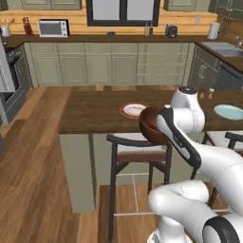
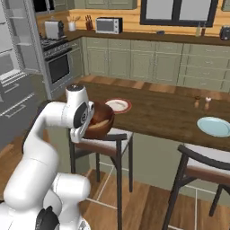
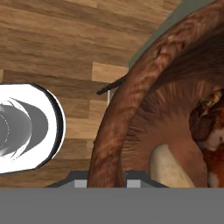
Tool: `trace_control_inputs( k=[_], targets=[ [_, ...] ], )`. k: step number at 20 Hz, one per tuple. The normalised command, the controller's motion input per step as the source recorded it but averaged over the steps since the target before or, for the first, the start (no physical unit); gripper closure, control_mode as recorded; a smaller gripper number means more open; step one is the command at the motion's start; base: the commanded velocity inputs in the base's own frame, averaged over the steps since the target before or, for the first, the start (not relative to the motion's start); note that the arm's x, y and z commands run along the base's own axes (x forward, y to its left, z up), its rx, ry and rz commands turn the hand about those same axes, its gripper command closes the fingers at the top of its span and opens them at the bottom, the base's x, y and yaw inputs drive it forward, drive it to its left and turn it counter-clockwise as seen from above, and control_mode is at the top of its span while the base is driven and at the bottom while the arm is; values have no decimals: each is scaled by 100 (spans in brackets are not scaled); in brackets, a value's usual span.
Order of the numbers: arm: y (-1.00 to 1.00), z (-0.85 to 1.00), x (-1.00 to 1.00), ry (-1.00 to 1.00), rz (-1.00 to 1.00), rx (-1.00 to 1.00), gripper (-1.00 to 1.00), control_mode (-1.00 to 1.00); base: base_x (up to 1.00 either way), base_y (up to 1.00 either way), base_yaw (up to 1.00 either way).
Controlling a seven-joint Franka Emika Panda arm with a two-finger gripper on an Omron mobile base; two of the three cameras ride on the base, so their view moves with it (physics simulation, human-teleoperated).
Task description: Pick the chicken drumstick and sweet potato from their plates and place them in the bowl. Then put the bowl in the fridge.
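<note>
My gripper [image 3: 105,181] is shut on the rim of the dark reddish-brown bowl [image 3: 131,100], one finger on each side of the wall. The bowl [image 1: 151,124] hangs in the air off the near edge of the wooden counter, above a chair; in the right base view the bowl [image 2: 101,122] sits beside my hand. Inside it lie the golden-brown chicken drumstick [image 3: 209,127] and a pale tan rounded piece [image 3: 168,165], apparently the sweet potato. The red-rimmed plate [image 1: 133,110] and the teal plate [image 2: 214,126] lie bare on the counter. The grey fridge [image 2: 15,58] stands at the far left.
A dark-framed chair [image 2: 108,139] stands right below the bowl, and another chair [image 2: 204,164] is to the right. The counter [image 1: 95,114] carries two small shakers [image 2: 202,102]. A stove [image 2: 58,60] stands beside the fridge. Wooden floor spreads to the left.
</note>
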Motion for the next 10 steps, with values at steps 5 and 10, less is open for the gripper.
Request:
trace_control_inputs(
  k=[5,10],
  targets=[
    [0,0,0,0,0,0,100,100,2,100,12],
    [0,0,0,0,0,0,100,100,18,100,0]
  ],
)
